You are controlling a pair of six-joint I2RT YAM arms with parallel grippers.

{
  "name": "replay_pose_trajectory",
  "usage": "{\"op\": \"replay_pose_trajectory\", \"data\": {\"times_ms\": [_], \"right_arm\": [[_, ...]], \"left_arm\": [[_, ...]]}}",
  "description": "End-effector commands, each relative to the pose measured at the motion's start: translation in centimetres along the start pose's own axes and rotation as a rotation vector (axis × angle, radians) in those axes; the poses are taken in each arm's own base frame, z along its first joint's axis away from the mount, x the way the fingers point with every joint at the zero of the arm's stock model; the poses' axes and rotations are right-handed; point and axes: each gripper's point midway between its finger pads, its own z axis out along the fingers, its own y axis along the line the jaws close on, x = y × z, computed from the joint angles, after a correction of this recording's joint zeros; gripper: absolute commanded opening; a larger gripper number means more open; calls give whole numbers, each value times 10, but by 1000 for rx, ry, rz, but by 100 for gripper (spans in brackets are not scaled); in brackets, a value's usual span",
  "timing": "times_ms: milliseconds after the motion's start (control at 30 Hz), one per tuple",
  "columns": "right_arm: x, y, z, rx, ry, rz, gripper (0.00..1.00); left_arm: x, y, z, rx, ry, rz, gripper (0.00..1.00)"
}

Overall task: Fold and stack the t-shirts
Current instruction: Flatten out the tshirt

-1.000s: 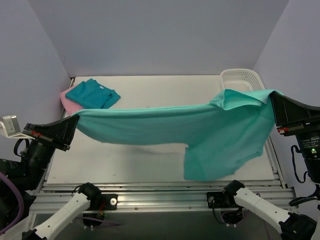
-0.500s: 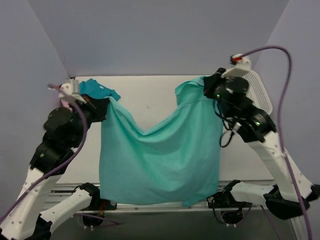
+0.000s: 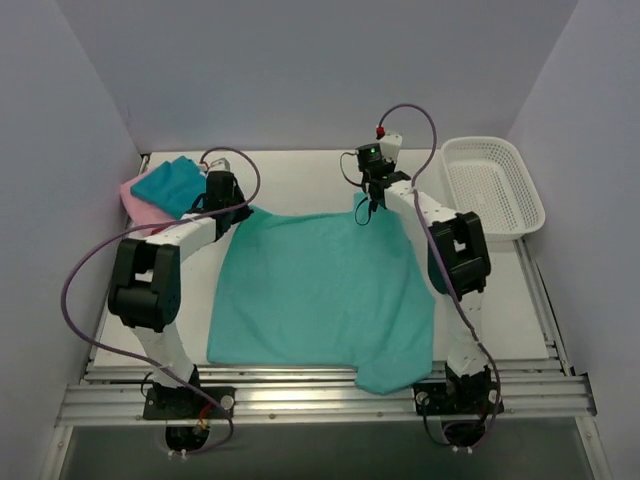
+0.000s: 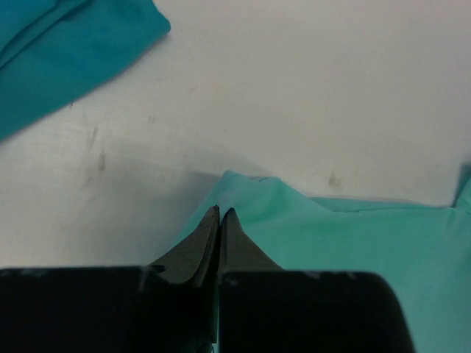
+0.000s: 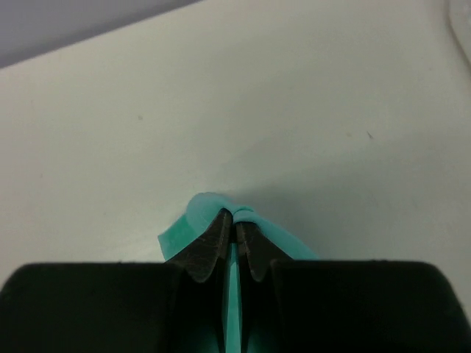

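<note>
1. The sea-green t-shirt [image 3: 315,290] lies spread flat on the white tabletop [image 3: 300,175], filling the middle ground between the two arms, with only soft wrinkles across it
2. Its far edge runs roughly straight from one hand to the other, and both hands are down low at the tabletop on that edge
3. The left hand [image 3: 242,207] sits at the shirt's far left corner. In the left wrist view its fingers are pressed together, with a thin peak of the sea-green cloth clamped between the tips
4. The right hand [image 3: 366,213] sits at the shirt's far right corner. In the right wrist view its fingers are closed on a small bunched fold of the same cloth, which bulges out around the tips
5. The shirt's near right corner reaches past the tabletop's front edge and lies over the metal rails [image 3: 300,395]
6. The teal-blue t-shirt [image 3: 168,185] lies folded in the far left corner of the tabletop, on top of the pink t-shirt [image 3: 138,200], whose edge shows along its left side
7. That small stack is just beside the left hand, and a strip of bare tabletop separates it from the sea-green t-shirt
8. The white mesh basket [image 3: 495,190] stands at the far right of the tabletop, to the right of the right hand and apart from the spread shirt
</note>
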Motion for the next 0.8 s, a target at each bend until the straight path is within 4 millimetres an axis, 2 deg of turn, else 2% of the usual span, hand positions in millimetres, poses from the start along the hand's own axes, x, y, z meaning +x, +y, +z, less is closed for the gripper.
{"op": "replay_pose_trajectory", "data": {"times_ms": [0,33,67,100,133,167,200,233,267,300,333,367,400,433,467,500,533,567,600,633,667,700,733,767], "right_arm": [[-63,16,35,28,-156,85,0],[-45,20,60,25,-124,66,0],[-74,30,63,-6,-177,99,0],[-81,27,74,-12,-186,113,7],[-66,31,93,-29,-150,103,54],[-99,33,92,-53,-204,155,71],[-105,34,96,-66,-212,164,86],[-105,36,100,-71,-216,168,100],[-117,34,98,-68,-243,179,100],[-128,33,93,-71,-268,177,100],[-147,34,81,-84,-312,189,100],[-156,35,74,-89,-331,187,100],[-164,35,66,-90,-347,186,100],[-178,36,49,-96,-373,180,100],[-184,36,40,-99,-384,178,100],[-190,35,30,-93,-397,175,100],[-197,34,10,-94,-411,176,100],[-198,33,0,-92,-415,177,100],[-216,29,-26,-102,-449,195,100],[-200,26,-27,-89,-422,172,100],[-194,31,-38,-92,-417,165,100],[-206,26,-64,-102,-440,182,100],[-201,24,-73,-101,-432,173,100],[-174,27,-74,-104,-379,134,100]], "left_arm": [[-61,-34,50,127,-143,-22,2],[-65,-34,63,127,-143,-31,2],[-76,-39,82,135,-154,-40,2],[-86,-39,90,137,-162,-47,2],[-85,-36,99,107,-134,-45,3],[-106,-45,111,103,-162,-43,9],[-101,-38,115,63,-118,-38,14],[-109,-35,119,52,-121,-40,17],[-113,-33,124,48,-118,-45,22],[-132,-39,118,58,-142,-49,50],[-145,-34,114,27,-169,-55,65],[-156,-34,107,13,-193,-58,82],[-167,-33,98,-7,-206,-61,94],[-178,-24,90,-58,-234,-72,94],[-193,-28,71,-60,-263,-86,94],[-200,-26,59,-79,-278,-91,94],[-199,-20,51,-114,-284,-96,94],[-217,-22,21,-135,-346,-126,94],[-220,-21,9,-144,-365,-137,94],[-206,-10,4,-181,-349,-141,94],[-220,-12,-27,-186,-408,-172,94],[-220,-12,-36,-177,-421,-178,94],[-203,-7,-37,-180,-390,-169,94],[-209,-13,-58,-146,-407,-164,94]]}}
